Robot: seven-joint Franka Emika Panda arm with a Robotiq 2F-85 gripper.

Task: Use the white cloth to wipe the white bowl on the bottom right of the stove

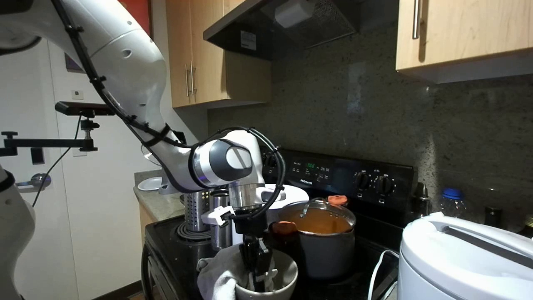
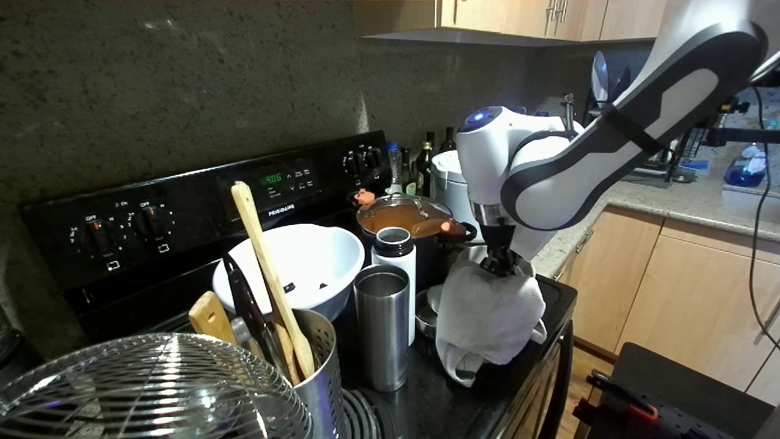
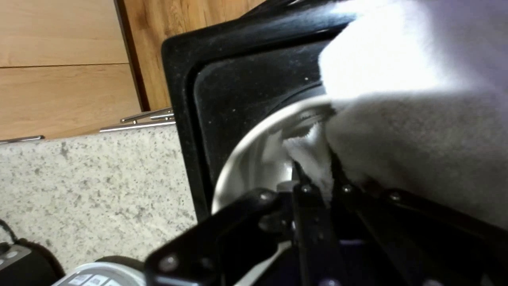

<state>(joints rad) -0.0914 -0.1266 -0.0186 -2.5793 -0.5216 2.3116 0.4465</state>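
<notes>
Nearest in an exterior view, a round wire cage (image 2: pixel 170 378) partly covered a perforated steel holder (image 2: pixel 326 366), from which a long wooden handle (image 2: pixel 262 250) leaned. Next came a steel tumbler (image 2: pixel 382 329) and a white bottle (image 2: pixel 407 263), the tumbler hiding part of the bottle. Just past them, at the front right of the black stove (image 2: pixel 436 408), the white cloth (image 2: pixel 490 308) hung in folds over the rim of the white bowl (image 3: pixel 254 167), with a small metal bowl (image 2: pixel 426 326) just beside the cloth. The gripper (image 3: pixel 317 171) pointed down into the white bowl, its jaws clenched on a fold of the cloth; in the wrist view that pinched fold lay inside the rim, though whether it touched the inner wall could not be told. Farther back on the stove stood a glass-lidded dark pot (image 1: pixel 329 258) and a larger white bowl (image 2: pixel 317 256). A white lidded appliance (image 2: pixel 446 189) stood at the stove's right side, where the wrist view showed the speckled countertop (image 3: pixel 119 190). Farther still were several bottles (image 2: pixel 425 160), the black control panel (image 2: pixel 210 201) with lit green digits (image 2: pixel 273 178), and last the mottled wall (image 2: pixel 213 79) and wooden cabinets (image 2: pixel 472 15).
</notes>
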